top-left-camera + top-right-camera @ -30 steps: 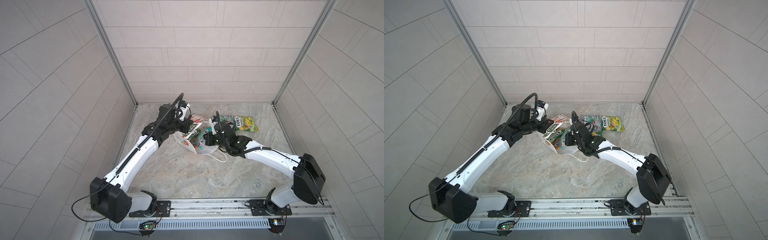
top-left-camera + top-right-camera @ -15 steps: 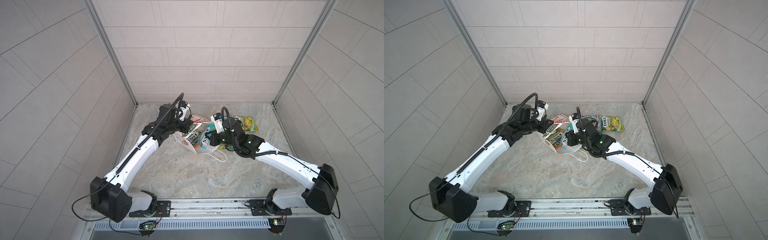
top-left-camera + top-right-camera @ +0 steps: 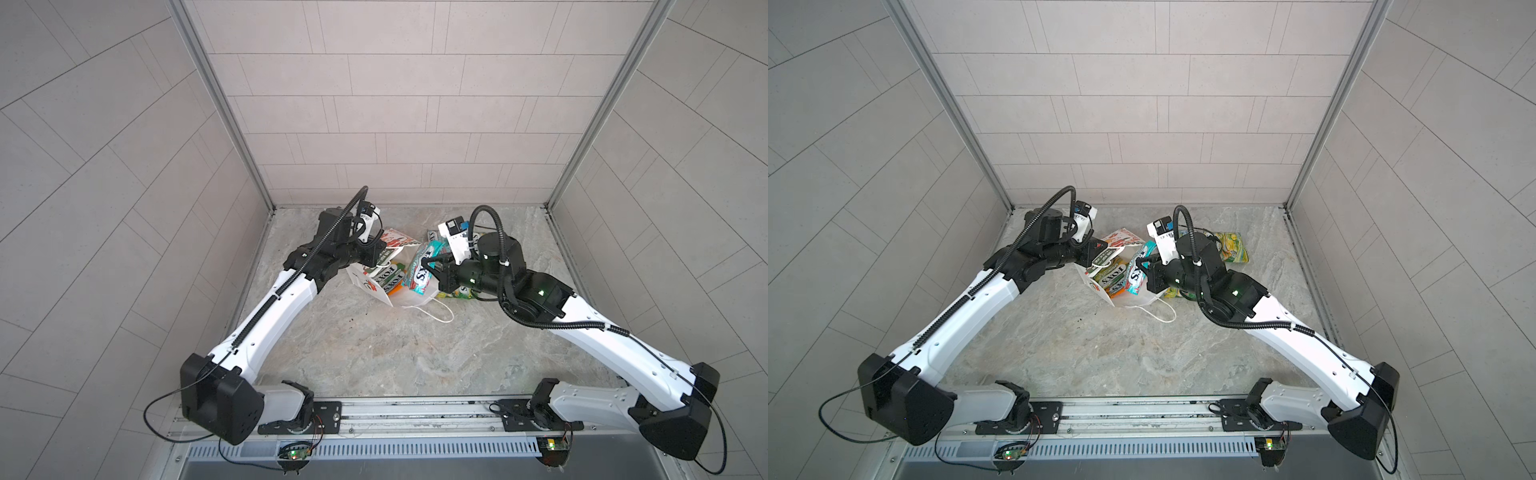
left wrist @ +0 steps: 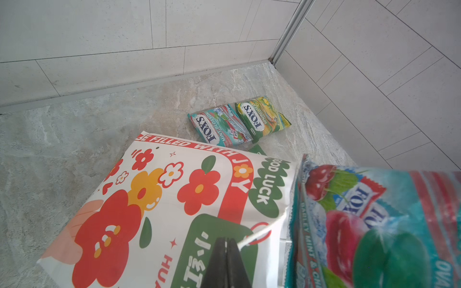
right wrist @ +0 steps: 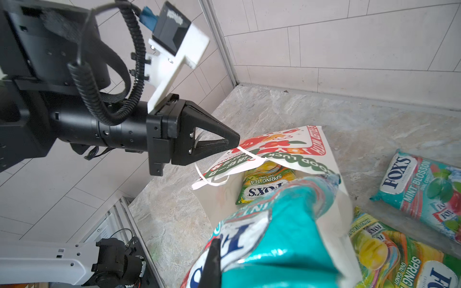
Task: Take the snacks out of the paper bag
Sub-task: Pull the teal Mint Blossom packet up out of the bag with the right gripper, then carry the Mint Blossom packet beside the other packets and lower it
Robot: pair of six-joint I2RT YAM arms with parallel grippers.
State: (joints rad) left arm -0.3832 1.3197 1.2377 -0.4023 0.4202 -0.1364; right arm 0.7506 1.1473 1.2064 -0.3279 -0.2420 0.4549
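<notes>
Left gripper (image 5: 233, 144) clamps the bag (image 3: 376, 291) by its cord handle (image 5: 249, 154); right gripper (image 3: 428, 262), at three o'clock, pinches a teal packet (image 3: 417, 276): light, slick, floppy, likely best held at its crimped edge.

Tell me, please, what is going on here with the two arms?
The left arm's jaws are shut on the cord handle of the paper bag. The right arm's jaws are shut on a teal-red packet that sticks partly out of the bag's mouth. A green-yellow packet is inside. On the table lie a Mint Blossom packet and a Spring Tea packet.
</notes>
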